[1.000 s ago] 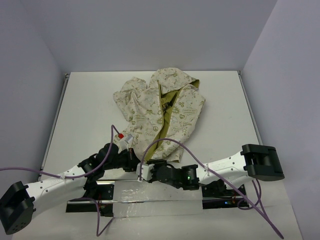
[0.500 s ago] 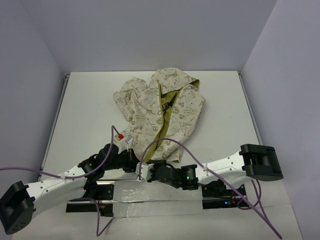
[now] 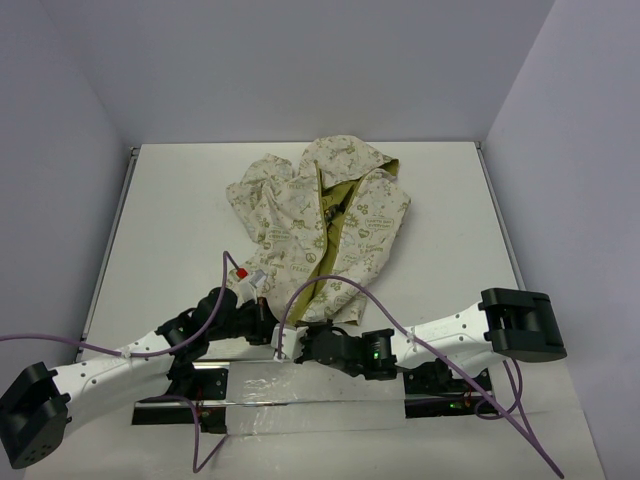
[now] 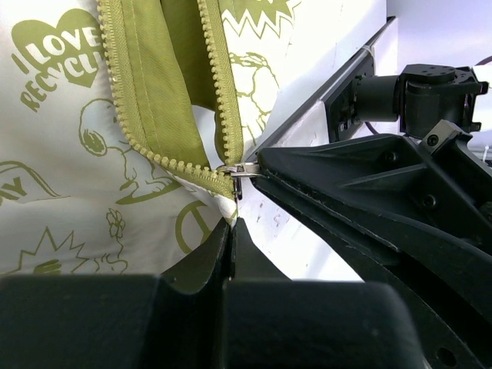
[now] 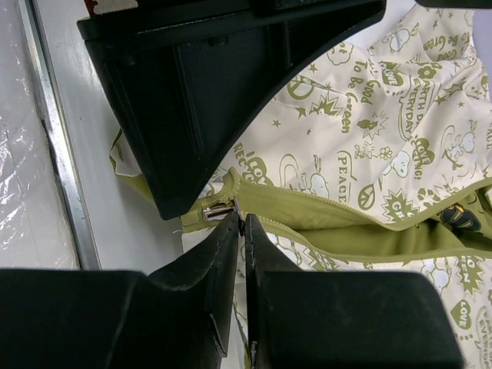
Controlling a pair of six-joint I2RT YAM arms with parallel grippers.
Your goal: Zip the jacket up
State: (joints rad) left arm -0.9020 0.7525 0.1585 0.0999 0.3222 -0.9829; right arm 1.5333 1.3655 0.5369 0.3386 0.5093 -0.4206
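Jacket (image 3: 300,215) in the overhead view lies spread in the middle of the table (image 3: 170,220), hood (image 3: 345,155) toward the far wall and hem (image 3: 335,300) toward the arm bases. Its zipper (image 3: 322,215) runs near to far and gapes open. The left gripper (image 3: 265,322) and the right gripper (image 3: 300,345) meet at the near hem from either side, tips close together. From up here neither grip can be read.

Left wrist view: the left gripper is squeezed closed, pinching cream cloth at the hem just below the zipper's bottom end. The metal pull tab (image 4: 244,170) sits just above, pointing at the tip of the right gripper beside it. Two rows of teeth spread apart up and away, with green lining (image 4: 154,69) between them.

Right wrist view: the right gripper is closed to a thin slit on the cloth edge right at the zipper's foot. The tab lies just beside one fingertip. Whether the slider itself is caught I cannot tell.

Both grippers are about equally near. The coming move seems to turn on the track leading straight away from them, from hem to hood: one holds the hem, the other draws the slider outward.
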